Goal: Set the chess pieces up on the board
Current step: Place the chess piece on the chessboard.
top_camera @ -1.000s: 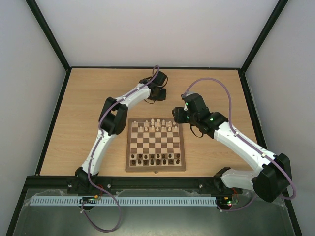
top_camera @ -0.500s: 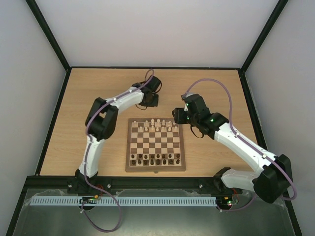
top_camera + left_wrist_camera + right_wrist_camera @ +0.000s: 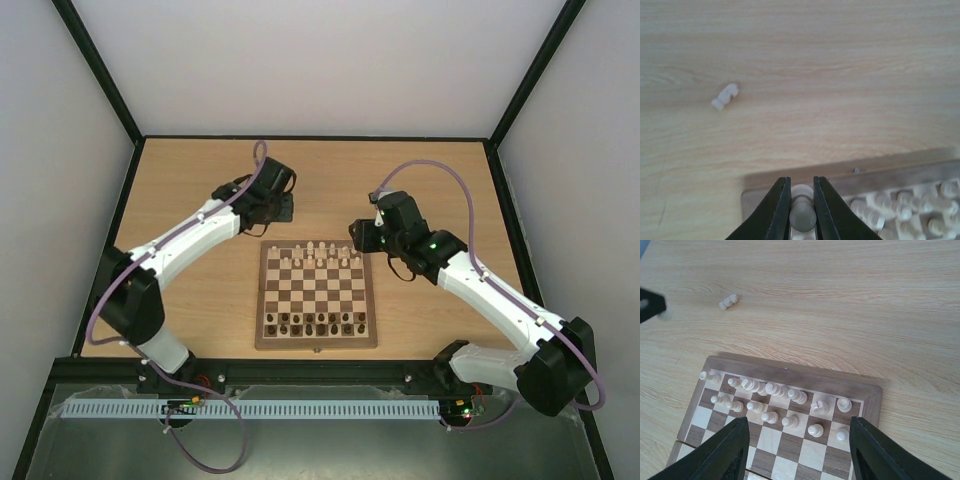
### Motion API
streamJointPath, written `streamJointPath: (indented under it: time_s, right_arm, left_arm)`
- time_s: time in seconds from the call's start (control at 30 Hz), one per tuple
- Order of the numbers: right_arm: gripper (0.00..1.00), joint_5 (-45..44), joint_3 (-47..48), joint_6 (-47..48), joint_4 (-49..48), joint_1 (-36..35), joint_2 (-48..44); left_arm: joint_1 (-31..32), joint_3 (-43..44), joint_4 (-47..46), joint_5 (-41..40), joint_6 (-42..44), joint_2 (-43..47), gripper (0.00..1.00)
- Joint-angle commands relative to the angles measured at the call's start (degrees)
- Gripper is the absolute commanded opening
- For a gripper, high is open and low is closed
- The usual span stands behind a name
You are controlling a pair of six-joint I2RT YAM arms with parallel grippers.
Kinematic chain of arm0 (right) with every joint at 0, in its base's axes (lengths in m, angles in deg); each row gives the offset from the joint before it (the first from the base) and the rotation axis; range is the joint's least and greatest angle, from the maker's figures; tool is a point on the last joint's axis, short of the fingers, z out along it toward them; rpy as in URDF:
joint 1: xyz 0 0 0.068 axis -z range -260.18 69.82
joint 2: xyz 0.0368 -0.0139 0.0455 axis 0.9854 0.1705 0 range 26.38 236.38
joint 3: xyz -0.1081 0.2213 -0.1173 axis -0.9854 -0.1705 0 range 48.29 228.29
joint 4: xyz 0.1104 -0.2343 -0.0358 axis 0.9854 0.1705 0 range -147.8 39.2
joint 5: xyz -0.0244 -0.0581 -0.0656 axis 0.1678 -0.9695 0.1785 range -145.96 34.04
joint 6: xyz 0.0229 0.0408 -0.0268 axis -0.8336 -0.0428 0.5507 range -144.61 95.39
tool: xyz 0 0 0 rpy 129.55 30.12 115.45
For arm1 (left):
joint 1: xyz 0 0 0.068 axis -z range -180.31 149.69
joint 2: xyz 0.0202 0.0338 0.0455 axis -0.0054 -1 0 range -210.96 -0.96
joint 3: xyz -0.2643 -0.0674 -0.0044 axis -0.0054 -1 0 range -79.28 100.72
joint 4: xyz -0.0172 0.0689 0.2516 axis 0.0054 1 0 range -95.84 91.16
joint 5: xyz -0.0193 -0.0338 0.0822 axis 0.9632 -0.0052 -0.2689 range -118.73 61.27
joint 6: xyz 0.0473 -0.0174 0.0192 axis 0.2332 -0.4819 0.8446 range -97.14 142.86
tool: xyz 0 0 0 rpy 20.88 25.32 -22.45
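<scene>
The board (image 3: pixel 316 343) lies at mid-table, with cream chess pieces (image 3: pixel 315 256) on its two far rows and dark ones (image 3: pixel 315 323) along the two near rows. My left gripper (image 3: pixel 278 210) hangs over the board's far-left corner (image 3: pixel 880 170), shut on a cream round-headed piece (image 3: pixel 802 216). Beyond that corner a loose cream piece (image 3: pixel 725 96) lies on its side on the table, and it also shows in the right wrist view (image 3: pixel 728 301). My right gripper (image 3: pixel 364 236) hovers over the far-right squares (image 3: pixel 799 422), open and holding nothing.
Dark frame rails border the light wood tabletop (image 3: pixel 180 240) on all sides. In the right wrist view the left gripper's dark finger (image 3: pixel 650 304) shows at the left edge. The right arm's cable (image 3: pixel 440 170) arches above the table.
My left arm has swung left, its elbow dropping toward the table's left side. Its gripper has moved from behind the board's middle to the far-left corner. The right arm has not moved.
</scene>
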Motion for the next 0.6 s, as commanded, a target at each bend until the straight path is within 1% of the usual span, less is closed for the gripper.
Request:
streamJointPath:
  time_s: [0.0,0.1,0.23,0.4,0.57]
  right_arm:
    - [0.55,0.34,-0.57,-0.01,0.07,0.13,-1.04]
    - [0.55,0.25,-0.60,0.03,0.00,0.14,-0.96]
    - [0.55,0.24,-0.72,-0.01,-0.01,0.13,-0.78]
    - [0.55,0.44,-0.69,-0.01,-0.19,0.13,-0.24]
    - [0.55,0.73,-0.48,-0.01,-0.41,0.18,0.68]
  left_arm:
    - [1.62,-6.52,2.27,-2.44,-2.31,6.91,0.15]
    - [3.34,-11.53,2.21,-2.93,-3.76,11.87,0.16]
    - [5.83,-17.53,1.99,-3.57,-5.63,15.97,0.17]
    - [7.65,-24.41,0.49,-3.90,-7.84,19.28,0.17]
    - [8.12,-28.15,-0.76,-3.75,-8.77,20.79,0.17]
